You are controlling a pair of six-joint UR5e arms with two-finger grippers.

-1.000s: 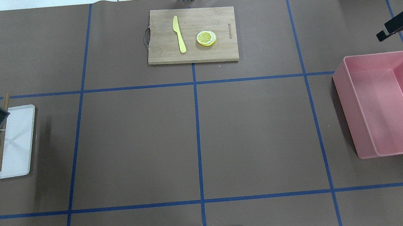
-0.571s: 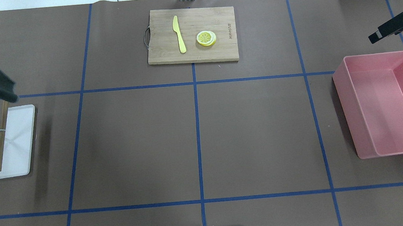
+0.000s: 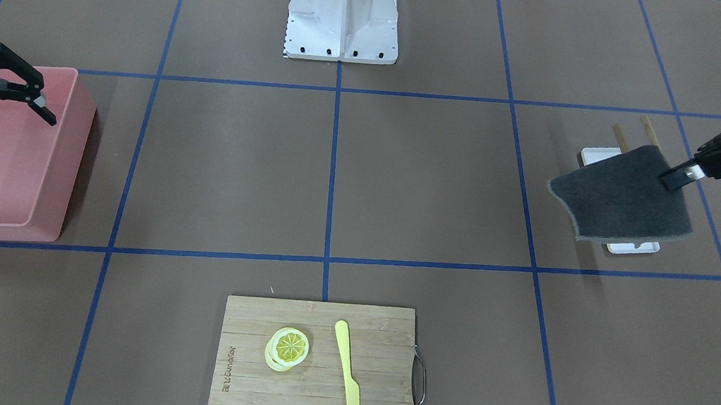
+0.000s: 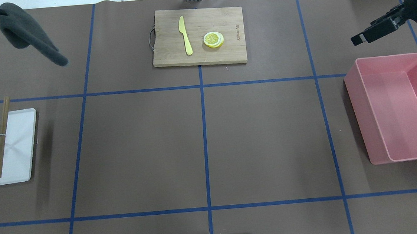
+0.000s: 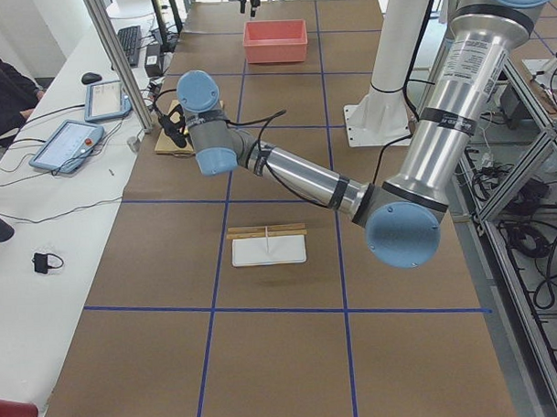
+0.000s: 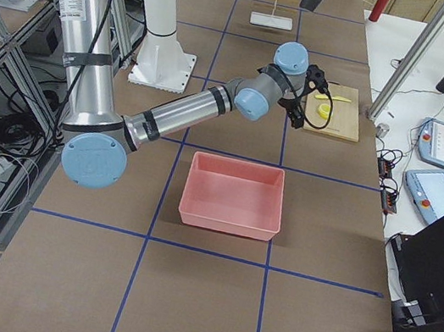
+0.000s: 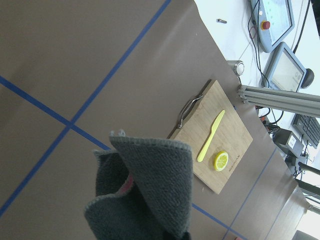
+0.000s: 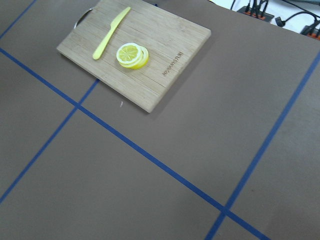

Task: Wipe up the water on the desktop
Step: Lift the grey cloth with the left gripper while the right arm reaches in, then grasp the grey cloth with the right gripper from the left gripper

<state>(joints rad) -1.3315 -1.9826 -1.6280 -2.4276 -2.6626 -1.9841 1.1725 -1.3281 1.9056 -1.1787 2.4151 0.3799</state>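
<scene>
The desktop [image 4: 269, 134] is a flat brown surface with blue tape lines; I see no water on it in any view. My left gripper [image 3: 676, 179] is shut on a dark grey cloth [image 3: 621, 200] and holds it in the air by one edge. In the overhead view the cloth [image 4: 27, 32] hangs over the far left of the desktop. It fills the lower part of the left wrist view [image 7: 145, 195]. My right gripper [image 3: 18, 140] is open and empty above the far edge of a pink bin [image 3: 76, 141]. It also shows in the overhead view [image 4: 364, 37].
A wooden cutting board [image 4: 198, 36] with a yellow knife [image 4: 185, 35] and lemon slices [image 4: 213, 39] lies at the far middle. The pink bin [image 4: 365, 119] stands at the right. A white tray [image 4: 17, 147] with a wooden rack [image 4: 1, 137] is at the left.
My left gripper has lifted the cloth from over the white tray and carried it to the far left corner. My right gripper has moved inward, toward the table's middle.
</scene>
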